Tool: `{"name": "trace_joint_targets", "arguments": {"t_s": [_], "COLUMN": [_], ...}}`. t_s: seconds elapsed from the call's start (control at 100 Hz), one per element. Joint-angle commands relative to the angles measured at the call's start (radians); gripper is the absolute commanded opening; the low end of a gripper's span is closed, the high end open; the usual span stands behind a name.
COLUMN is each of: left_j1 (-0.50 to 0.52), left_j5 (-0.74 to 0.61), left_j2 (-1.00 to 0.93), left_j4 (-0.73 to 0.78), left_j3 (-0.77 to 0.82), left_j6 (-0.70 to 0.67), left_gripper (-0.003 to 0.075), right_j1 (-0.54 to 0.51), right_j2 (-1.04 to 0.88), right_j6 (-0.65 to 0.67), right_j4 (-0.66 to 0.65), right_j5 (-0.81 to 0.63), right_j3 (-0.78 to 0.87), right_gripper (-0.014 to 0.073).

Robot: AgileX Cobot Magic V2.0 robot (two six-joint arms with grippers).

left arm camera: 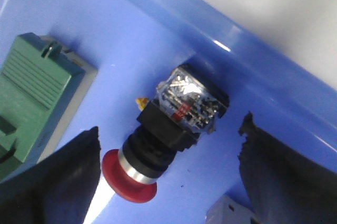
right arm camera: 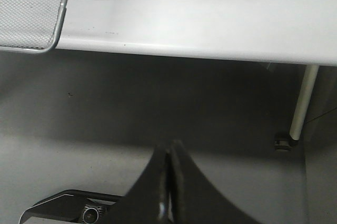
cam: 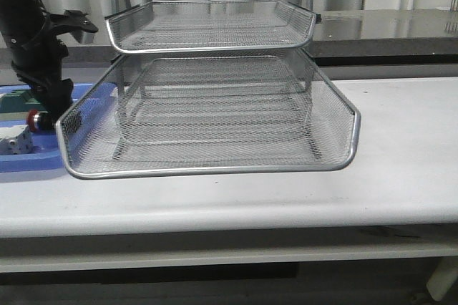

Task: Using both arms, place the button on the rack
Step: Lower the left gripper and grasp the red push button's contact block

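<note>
Button (cam: 33, 119) in the front view lies in the blue tray (cam: 21, 158) directly under the left gripper (cam: 44, 108), beside the rack (cam: 215, 104). From the left wrist, button (left arm camera: 168, 129) sits between the spread fingers (left arm camera: 58, 176), untouched, its long axis slanting across the gap; the right wrist view shows the right gripper (right arm camera: 167, 182) clenched, empty, off the table edge, far from it
</note>
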Motion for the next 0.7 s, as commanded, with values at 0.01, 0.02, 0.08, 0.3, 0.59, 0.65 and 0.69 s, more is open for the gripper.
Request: {"name": "trace_joint_targets", "arguments": {"t_s": [0.01, 0.02, 0.08, 0.3, 0.59, 0.65, 0.69], "left_j1": [0.0, 0.0, 0.002, 0.002, 0.002, 0.002, 0.002], "left_j5": [-0.031, -0.03, -0.035, -0.06, -0.065, -0.065, -0.065], "left_j2": [-0.056, -0.055, -0.05, -0.037, -0.005, 0.002, 0.007], "left_j4": [0.004, 0.004, 0.004, 0.011, 0.011, 0.011, 0.011], "left_j3": [-0.035, -0.035, -0.035, -0.037, -0.037, -0.037, -0.037], "left_j6": [-0.002, -0.002, -0.002, -0.002, 0.0, 0.0, 0.0], "left_gripper": [0.0531, 0.0531, 0.0531, 0.0531, 0.0531, 0.0531, 0.0531], "right_j1": [-0.003, -0.003, -0.003, -0.003, -0.003, -0.003, -0.003], "right_j2": [0.004, 0.004, 0.004, 0.004, 0.004, 0.004, 0.004], "right_j6": [-0.001, -0.001, -0.001, -0.001, -0.001, -0.001, -0.001], "right_j4": [-0.008, -0.008, -0.008, -0.008, -0.008, -0.008, -0.008], "right_j5": [-0.054, -0.054, -0.054, -0.054, -0.054, -0.054, -0.054], "right_j3": [-0.024, -0.024, -0.024, -0.024, -0.024, -0.024, -0.024], "right_gripper": [-0.007, -0.007, -0.007, -0.007, -0.007, -0.007, -0.007]}}
